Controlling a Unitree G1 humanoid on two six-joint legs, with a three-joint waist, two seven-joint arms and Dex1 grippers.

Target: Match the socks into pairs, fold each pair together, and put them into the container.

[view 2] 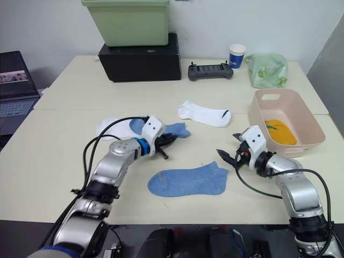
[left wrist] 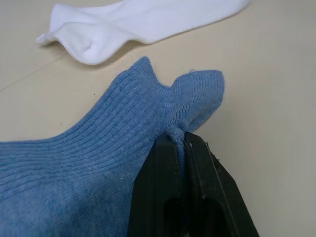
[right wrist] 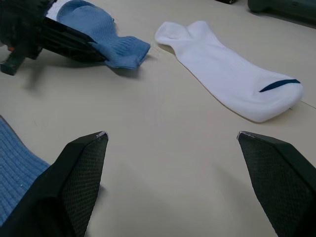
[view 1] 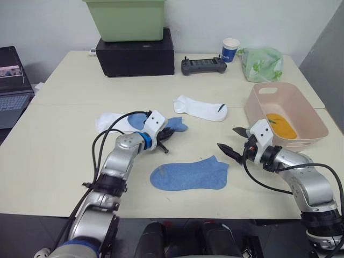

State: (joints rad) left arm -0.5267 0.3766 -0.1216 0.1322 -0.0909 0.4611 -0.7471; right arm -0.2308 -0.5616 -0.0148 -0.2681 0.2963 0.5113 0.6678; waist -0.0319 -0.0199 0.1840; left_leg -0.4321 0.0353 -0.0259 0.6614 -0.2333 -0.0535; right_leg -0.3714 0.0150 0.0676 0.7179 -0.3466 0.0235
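Sock [view 1: 189,174], blue and flat, lies sideways mid-table, at five o'clock from your left gripper [view 1: 165,137], which pinches the other blue sock [view 1: 174,124]. Your right gripper [view 1: 233,142] waits wide open at three o'clock.

blue sock [left wrist: 98,148]: ribbed knit cloth | tub [view 1: 309,115]: smooth plastic, prob. matt | table [view 1: 64,161]: smooth matt

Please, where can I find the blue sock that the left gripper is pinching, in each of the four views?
Left eye view: blue sock, left of centre, beside a white sock.
Right eye view, left of centre.
Left wrist view, across the middle, clamped in the left gripper.
Right wrist view, upper left.
Shared landmark: the white sock.
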